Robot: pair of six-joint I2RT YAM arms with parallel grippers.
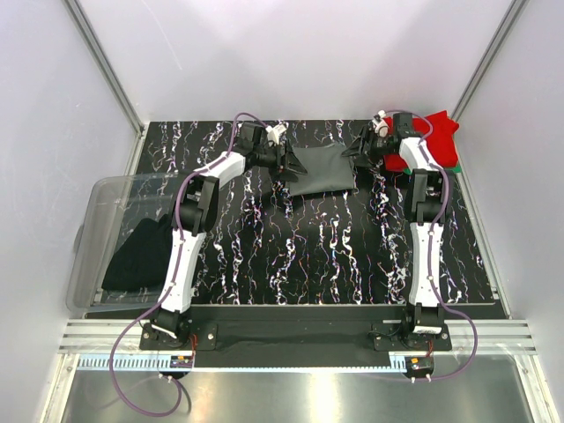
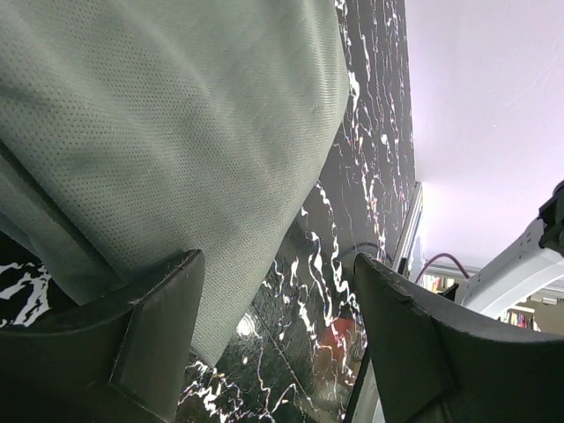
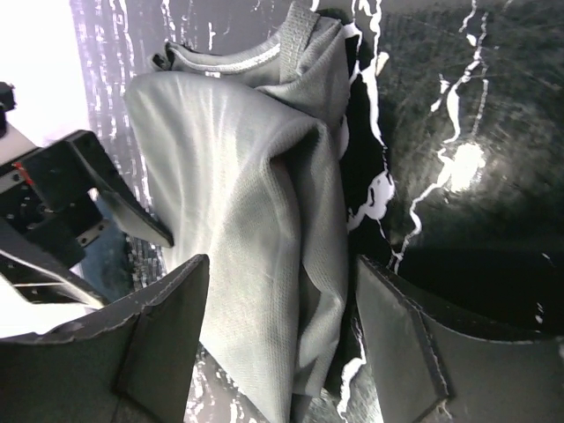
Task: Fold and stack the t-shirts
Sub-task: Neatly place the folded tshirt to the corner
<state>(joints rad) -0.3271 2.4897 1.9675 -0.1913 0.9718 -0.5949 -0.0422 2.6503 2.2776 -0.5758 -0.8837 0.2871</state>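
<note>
Both jaws stood open: left gripper (image 1: 284, 162) and right gripper (image 1: 356, 150) flanked the roughly folded dark grey t-shirt (image 1: 322, 171), far mid-table. Red t-shirt (image 1: 438, 132) lay stacked on the green t-shirt (image 1: 455, 163). I judged the grey unstacked and the black t-shirts (image 1: 137, 256) in the tub (image 1: 97, 189) unfolded.

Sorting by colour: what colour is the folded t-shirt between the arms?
Folded cloth t-shirt: dark grey, clearest in top view.

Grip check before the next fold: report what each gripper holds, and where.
Nothing held: left gripper and right gripper stand open at the grey t-shirt.
</note>
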